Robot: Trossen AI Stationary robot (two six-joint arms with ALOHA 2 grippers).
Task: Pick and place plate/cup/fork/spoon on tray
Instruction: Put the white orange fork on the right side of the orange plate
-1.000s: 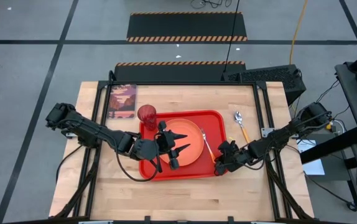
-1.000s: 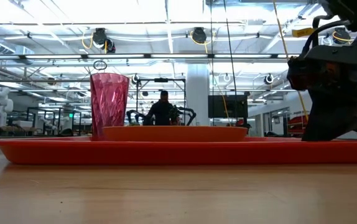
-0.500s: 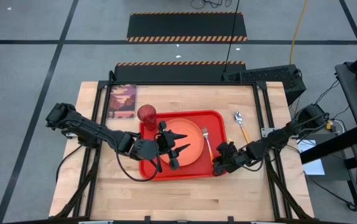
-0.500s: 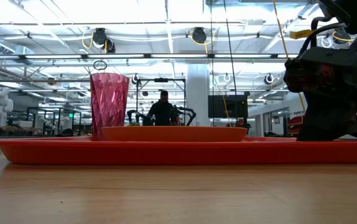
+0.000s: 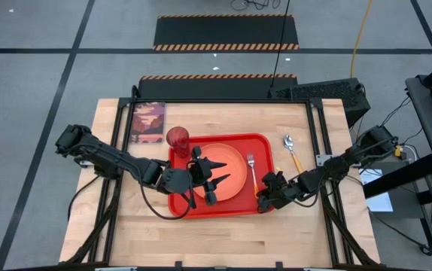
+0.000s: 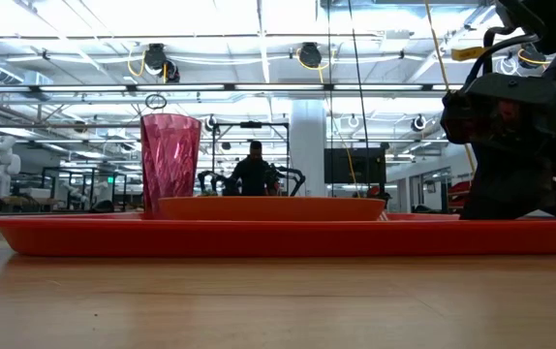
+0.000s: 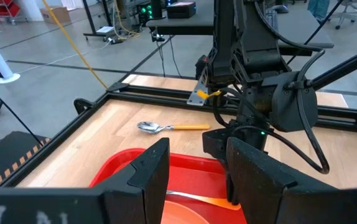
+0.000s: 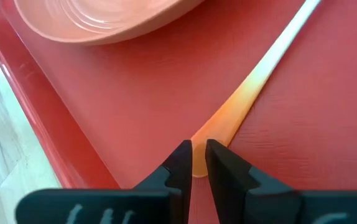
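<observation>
The red tray [image 5: 265, 143] lies mid-table. On it are the orange plate [image 5: 227, 162] and, at its far left corner, the dark red cup [image 5: 177, 139]. The fork [image 5: 253, 172] lies on the tray right of the plate, tines toward the far edge. The spoon [image 5: 290, 148] lies on the wood right of the tray and also shows in the left wrist view [image 7: 166, 127]. My right gripper [image 5: 264, 200] is shut on the fork at the tray's near right corner. My left gripper [image 5: 214, 175] is open and empty above the plate. My right gripper pinches the near end of the fork's orange handle [image 8: 199, 154] between its two fingertips [image 8: 180, 163]. The fingers come low from the table's right side and meet the handle at an angle. The rest of the fork runs away from the fingers over the tray floor.
A picture card [image 5: 147, 123] lies on the wood left of the cup. The table's black frame rails [image 5: 324, 143] run along its edges. In the low view the cup [image 6: 169, 165] stands upright at the tray's [image 6: 278, 236] left end, and people show far off in the room.
The fork's tine end has swung a little toward the table's right edge, away from the plate's rim, while its handle end stays in my right gripper. My right gripper has shifted slightly toward the table's left.
</observation>
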